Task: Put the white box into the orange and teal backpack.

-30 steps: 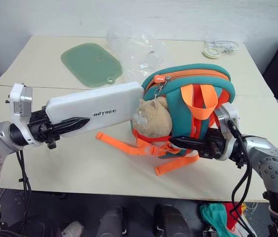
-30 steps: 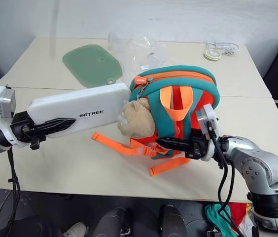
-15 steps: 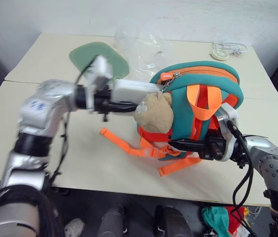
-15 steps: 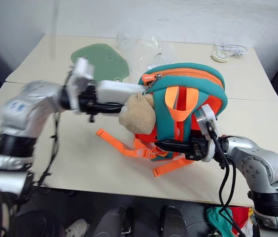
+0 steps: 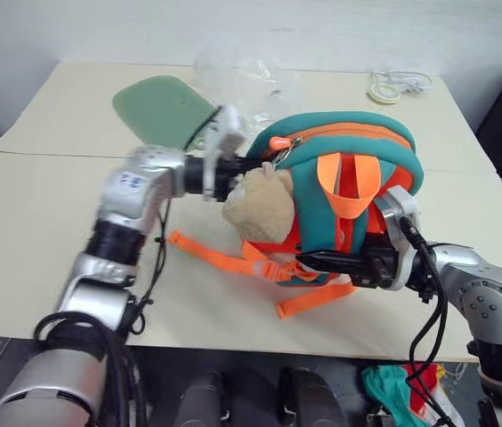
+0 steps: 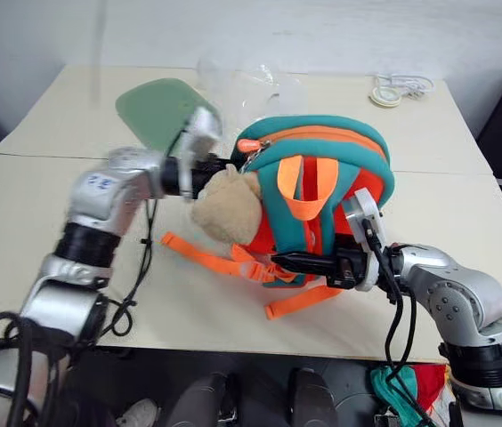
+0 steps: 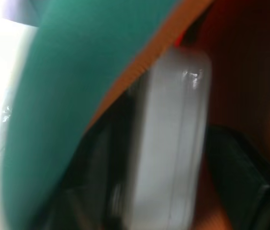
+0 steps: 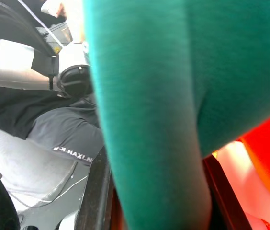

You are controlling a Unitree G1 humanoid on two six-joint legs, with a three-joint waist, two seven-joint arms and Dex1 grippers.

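Flat white rounded-corner box (image 7: 173,143) sits inside the small orange backpack with teal trim (image 5: 367,151), upright on the cream table (image 5: 37,222). Left gripper (image 5: 238,169) at the zipper opening, fingers hidden, grip state unclear. Right gripper (image 5: 322,261) clamped narrow on backpack's lower teal edge

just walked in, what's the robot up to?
It is packing a white box into an orange and teal backpack on the table. The left gripper is at the bag's opening, and the left wrist view shows the box inside. The right gripper is shut on the backpack's lower edge, holding it upright.
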